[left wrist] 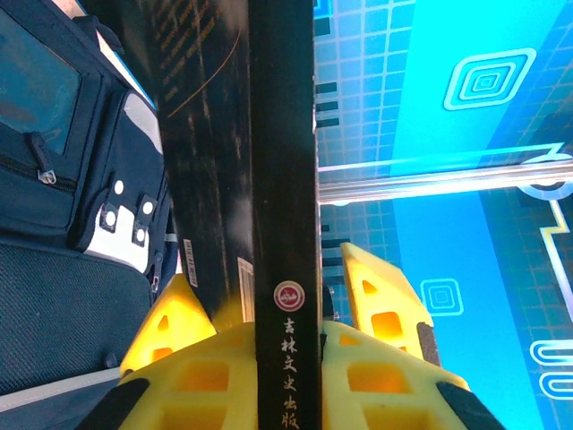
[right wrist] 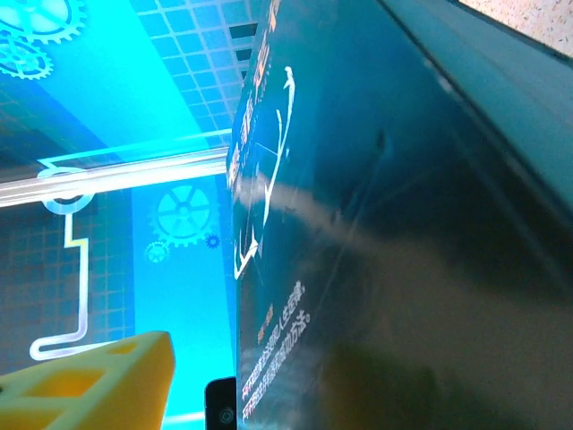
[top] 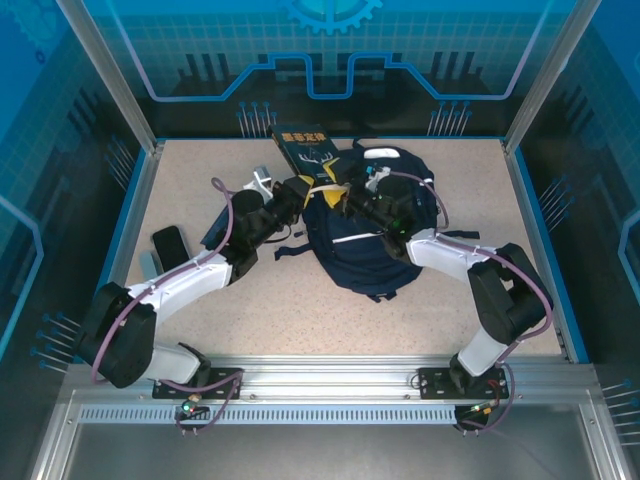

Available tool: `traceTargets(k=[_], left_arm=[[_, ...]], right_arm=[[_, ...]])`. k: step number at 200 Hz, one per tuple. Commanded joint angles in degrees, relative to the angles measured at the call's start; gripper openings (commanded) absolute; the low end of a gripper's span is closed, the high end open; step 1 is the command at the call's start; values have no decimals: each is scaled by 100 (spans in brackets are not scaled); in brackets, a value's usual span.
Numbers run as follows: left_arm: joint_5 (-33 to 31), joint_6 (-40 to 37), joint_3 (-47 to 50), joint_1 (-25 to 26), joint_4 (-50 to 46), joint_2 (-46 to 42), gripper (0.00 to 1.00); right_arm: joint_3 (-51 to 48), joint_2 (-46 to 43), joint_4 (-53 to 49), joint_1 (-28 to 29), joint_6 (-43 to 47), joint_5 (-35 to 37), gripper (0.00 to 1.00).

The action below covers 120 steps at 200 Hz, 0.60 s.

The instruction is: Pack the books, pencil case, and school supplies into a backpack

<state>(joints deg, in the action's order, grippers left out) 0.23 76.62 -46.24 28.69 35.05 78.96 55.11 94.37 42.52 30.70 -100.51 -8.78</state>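
Observation:
The navy backpack (top: 368, 235) lies mid-table with its top toward the back wall. A black book (top: 306, 150) with yellow lettering stands tilted over the backpack's top left. My left gripper (top: 298, 190) is shut on the book's lower edge. In the left wrist view both yellow fingers (left wrist: 179, 331) press the black spine (left wrist: 285, 179), with the backpack (left wrist: 63, 179) at left. My right gripper (top: 352, 198) sits over the backpack's top, beside the book. In the right wrist view the book's cover (right wrist: 376, 224) fills the right, one yellow finger (right wrist: 89, 381) stands apart from it, and the other finger is hidden.
A dark flat case (top: 168, 243) and a grey item (top: 150, 262) lie at the left edge of the table. A pale small object (top: 262, 180) rests behind the left arm. Something blue (top: 214, 236) shows under the left forearm. Blue panel walls enclose the table.

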Motion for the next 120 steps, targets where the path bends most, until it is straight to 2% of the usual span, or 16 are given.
traceTargets(k=[1,12,53,85,97,120], left_arm=[[-70,-68,6,46,507,-311,8],[-36,-82,20,40,517,-320,8],[4,-414,47,78,-43,-455,9],[95,-517,182,81,-281,-530,15],[144,-576,193,79,-413,-543,24],[143,-803,160,80,-1030,-622,58]], right_arm=[[-77,-231,169,-90,86,196,63],[-82,-248,156,-98,111,212,58],[-79,-476,-204,-134,510,225,30],[-112,-830,-763,-161,956,391,14],[-104,-935,-891,-165,1141,429,9],[-16,-1216,-1509,-190,1645,453,3]])
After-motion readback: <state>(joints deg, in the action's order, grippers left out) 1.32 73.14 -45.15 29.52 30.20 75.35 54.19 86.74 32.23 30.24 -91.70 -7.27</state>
